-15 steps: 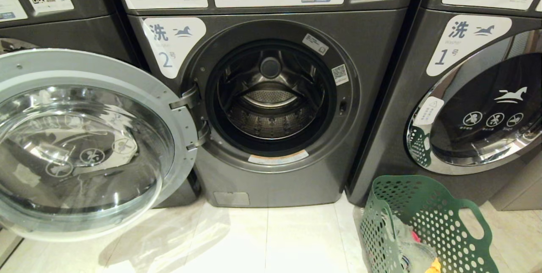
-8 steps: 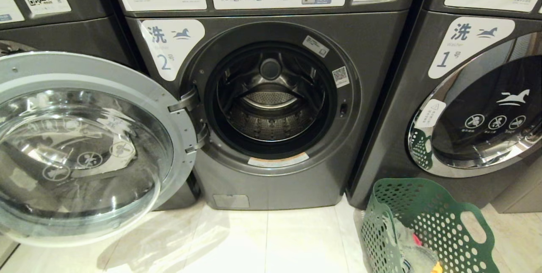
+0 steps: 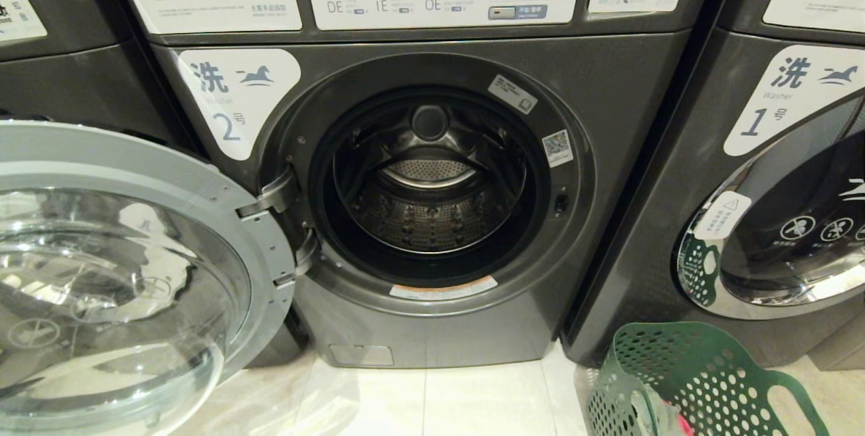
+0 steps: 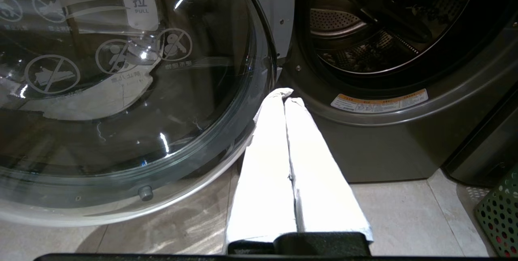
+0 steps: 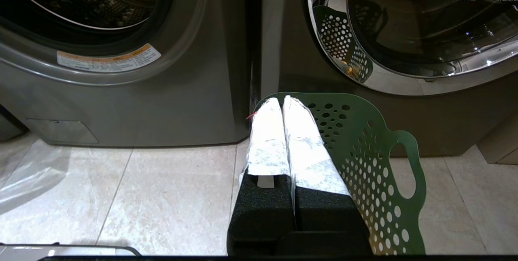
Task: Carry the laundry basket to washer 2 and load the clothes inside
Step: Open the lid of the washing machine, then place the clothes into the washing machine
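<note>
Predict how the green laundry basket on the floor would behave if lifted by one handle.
The laundry basket looks like thin perforated plastic, so probably light and slightly flexible. Its handle cut-out sits on one side, so a one-sided lift would likely tilt it. The clothes inside look soft and may slide.

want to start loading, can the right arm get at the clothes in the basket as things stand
Probably yes. The right gripper, shut and empty, is held up short of the laundry basket, whose top is open with nothing across it. The clothes lie low inside, so it must open and reach down.
</note>
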Controlling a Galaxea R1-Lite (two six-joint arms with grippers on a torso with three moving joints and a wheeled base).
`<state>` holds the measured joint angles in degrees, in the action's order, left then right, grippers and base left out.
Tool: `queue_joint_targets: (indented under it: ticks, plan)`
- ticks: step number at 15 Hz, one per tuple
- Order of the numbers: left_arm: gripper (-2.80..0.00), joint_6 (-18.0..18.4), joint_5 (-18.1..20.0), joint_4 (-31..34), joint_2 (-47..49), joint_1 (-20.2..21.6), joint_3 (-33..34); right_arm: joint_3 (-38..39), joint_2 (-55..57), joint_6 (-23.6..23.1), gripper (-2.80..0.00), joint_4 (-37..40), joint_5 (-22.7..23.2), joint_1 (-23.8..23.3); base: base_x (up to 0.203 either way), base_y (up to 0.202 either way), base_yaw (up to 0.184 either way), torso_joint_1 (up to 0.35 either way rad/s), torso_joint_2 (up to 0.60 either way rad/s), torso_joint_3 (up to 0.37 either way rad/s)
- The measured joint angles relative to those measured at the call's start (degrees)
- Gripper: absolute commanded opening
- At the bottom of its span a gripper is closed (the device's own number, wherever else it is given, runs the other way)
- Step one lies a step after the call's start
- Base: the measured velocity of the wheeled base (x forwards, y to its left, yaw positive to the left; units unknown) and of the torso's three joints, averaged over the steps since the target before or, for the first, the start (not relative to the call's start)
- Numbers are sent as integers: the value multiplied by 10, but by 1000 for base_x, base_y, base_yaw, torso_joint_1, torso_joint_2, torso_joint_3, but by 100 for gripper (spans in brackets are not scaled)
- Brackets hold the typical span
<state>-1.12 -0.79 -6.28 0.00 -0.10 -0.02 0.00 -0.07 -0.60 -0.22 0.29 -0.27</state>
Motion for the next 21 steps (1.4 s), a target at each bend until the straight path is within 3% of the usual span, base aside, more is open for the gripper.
queue_joint_targets:
  ticks: [6, 21]
  plan:
    - [-280, 0, 0, 0, 0, 0, 0, 0, 0, 0, -280, 0, 0, 0, 0, 0, 0, 0, 2, -22]
    - [-280, 1, 0, -1, 0, 0, 0, 0, 0, 0, -280, 0, 0, 0, 0, 0, 0, 4, 2, -193]
